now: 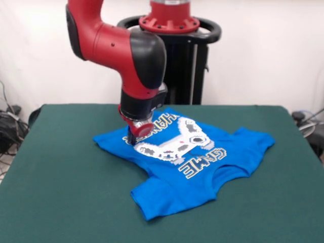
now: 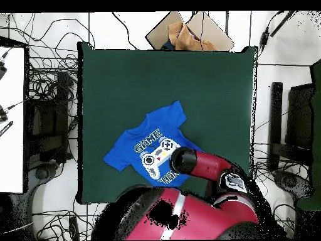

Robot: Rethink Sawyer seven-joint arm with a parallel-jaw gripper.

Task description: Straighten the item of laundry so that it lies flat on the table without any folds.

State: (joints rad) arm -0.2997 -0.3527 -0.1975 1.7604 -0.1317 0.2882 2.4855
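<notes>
While the gripper [image 1: 132, 138] presses the T-shirt [image 1: 202, 167] mid-frame, jaw state I cannot tell, dragging risks fresh wrinkles.

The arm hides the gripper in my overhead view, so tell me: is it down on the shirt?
Observer: Yes. From the front, the gripper appears to press on the shirt at the edge of the print.
Operator: Does the cloth lie flat?
Observer: Not fully. A crease shows by the neck opening.
Operator: Any cloth off the table?
Observer: No, the whole shirt lies on the table.
</notes>
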